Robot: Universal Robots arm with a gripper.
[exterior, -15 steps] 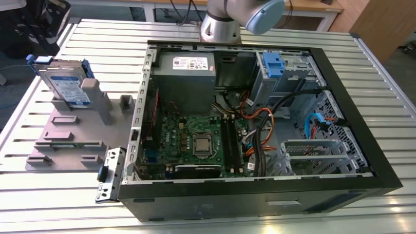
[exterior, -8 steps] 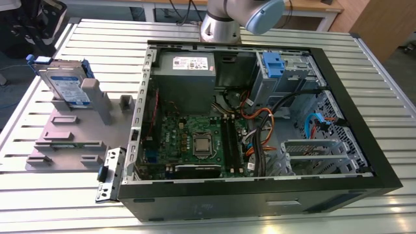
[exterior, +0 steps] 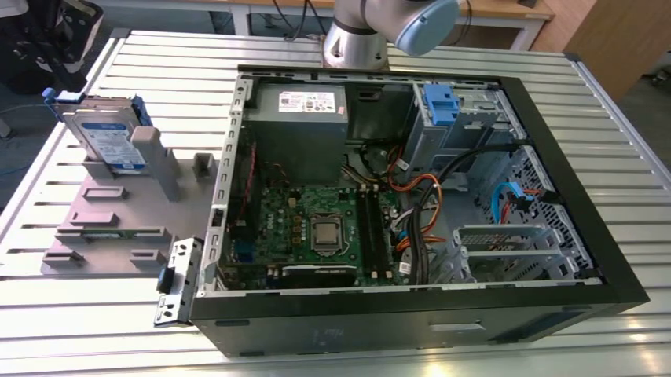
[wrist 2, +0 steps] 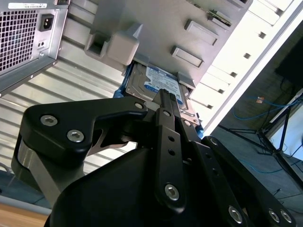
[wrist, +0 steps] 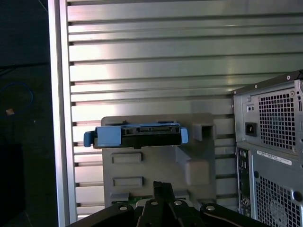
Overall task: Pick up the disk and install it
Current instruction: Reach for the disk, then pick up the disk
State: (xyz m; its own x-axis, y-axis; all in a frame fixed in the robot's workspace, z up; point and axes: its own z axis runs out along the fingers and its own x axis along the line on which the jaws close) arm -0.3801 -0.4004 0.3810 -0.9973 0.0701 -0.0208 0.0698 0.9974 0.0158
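Nothing done yet: disk (exterior: 105, 137) stands on edge in the grey holder (exterior: 105, 212) at ten o'clock in the exterior view, well apart from the open case (exterior: 419, 314), whose drive cage (exterior: 461, 118) at one o'clock looks unfilled, so pickup and install are both left. Pincer (wrist 2: 163, 93) in the second wrist view looks pressed together, pinching nothing, apart from the disk with its tip aimed toward it. Worktop (exterior: 157, 55) is ribbed metal slats, bright with glare; wooden furniture (exterior: 598, 31) at one o'clock, blue cable (wrist 2: 279, 104) on dark floor past the edge.
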